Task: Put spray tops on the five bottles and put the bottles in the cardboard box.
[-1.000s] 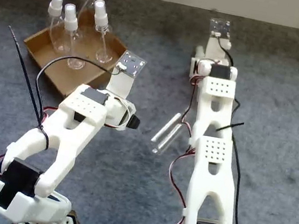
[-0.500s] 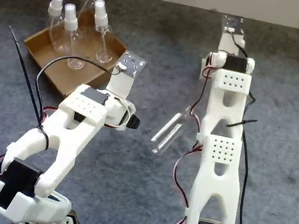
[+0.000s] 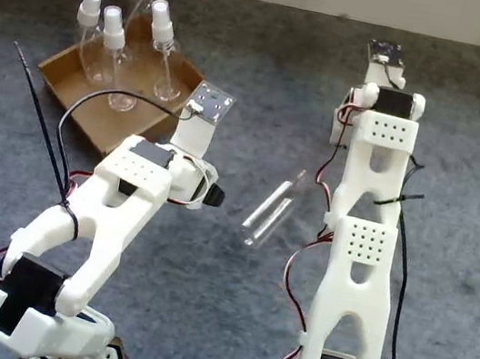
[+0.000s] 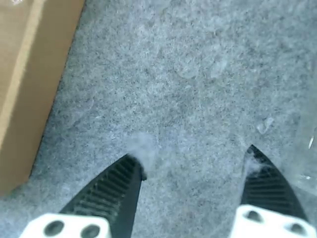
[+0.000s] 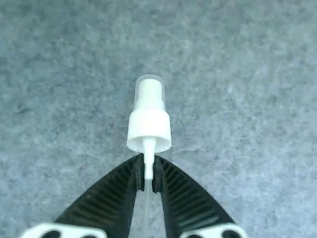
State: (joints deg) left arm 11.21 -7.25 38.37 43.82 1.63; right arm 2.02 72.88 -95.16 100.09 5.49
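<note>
Your right arm has swung farther out over the counter [image 3: 461, 180] since a second ago, leaving the one bare bottle [image 3: 272, 208] lying fully uncovered between the arms, while the left arm has stayed put. The right hand [image 5: 147, 171] pinches the thin tube of one spray top [image 5: 148, 119], a white collar under a clear cap. The left hand [image 4: 193, 158] gapes wide above the counter beside the cardboard box [image 3: 63, 81], which holds four topped bottles [image 3: 107, 47]

Holding the right arm [image 3: 364, 219] stretched almost straight forward. Pinching the thin stem of a spray top [image 5: 149, 124] with the right gripper [image 5: 147, 171]. Holding the left arm [image 3: 116, 205] bent, pointing the left gripper [image 4: 195, 158] downward, jaws spread wide.
</note>
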